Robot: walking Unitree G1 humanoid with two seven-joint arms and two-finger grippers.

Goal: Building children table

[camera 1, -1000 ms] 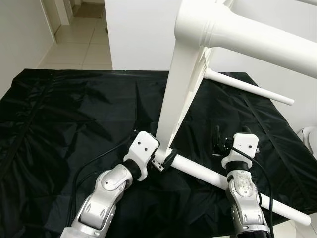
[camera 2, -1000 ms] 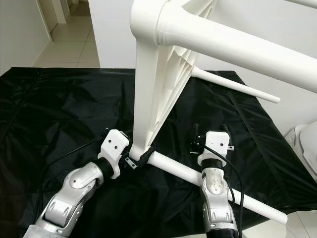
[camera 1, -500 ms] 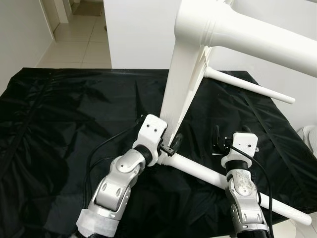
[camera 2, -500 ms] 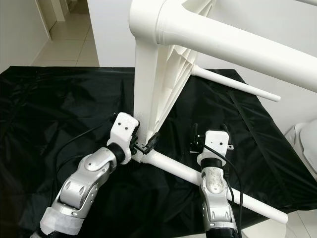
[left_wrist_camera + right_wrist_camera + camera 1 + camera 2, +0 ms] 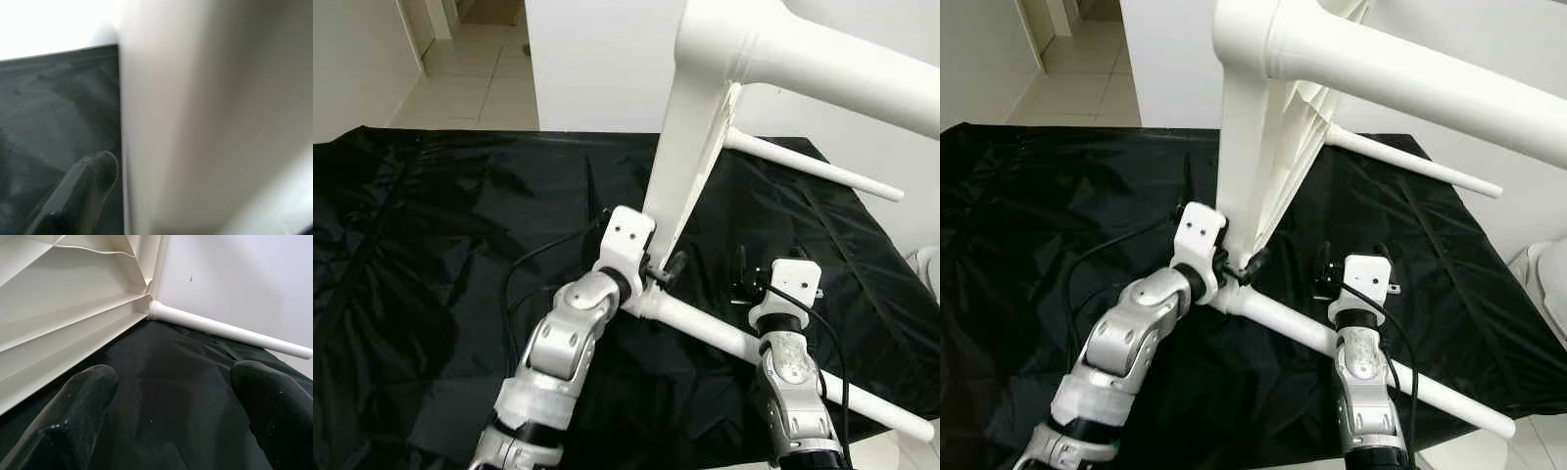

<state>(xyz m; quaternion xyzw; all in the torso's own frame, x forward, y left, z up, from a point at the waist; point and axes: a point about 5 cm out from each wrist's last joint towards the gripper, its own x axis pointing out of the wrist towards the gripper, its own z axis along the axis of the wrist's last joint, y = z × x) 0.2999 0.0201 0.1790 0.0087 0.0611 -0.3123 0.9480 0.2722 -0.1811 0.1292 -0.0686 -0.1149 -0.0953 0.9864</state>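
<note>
— So where is the table right now?

— I see the white children's table [image 5: 690,166] tipped on its side on the black sheet [image 5: 440,245], its top standing on edge near the middle of the sheet, ribbed underside facing the right edge. One leg [image 5: 773,352] lies low along the sheet from the top's near corner toward the near right corner; another leg [image 5: 813,168] juts out by the far right edge; a third leg [image 5: 842,69] runs overhead.

— And the left gripper?

— My left gripper [image 5: 658,274] is at the table top's bottom near corner, right where the low leg joins. Its fingers [image 5: 80,191] straddle the edge of the panel, one black finger on each side, pinching it as far as I can judge from the head camera.

— The right one?

— My right gripper [image 5: 752,279] sits just beyond the low leg, above the sheet, close to the ribbed underside. From the wrist its fingers [image 5: 78,416] are spread wide with only sheet between them, gripping nothing.

— Anything around it?

— Tiled floor [image 5: 475,78] past the far edge, and a white wall [image 5: 597,59].
</note>
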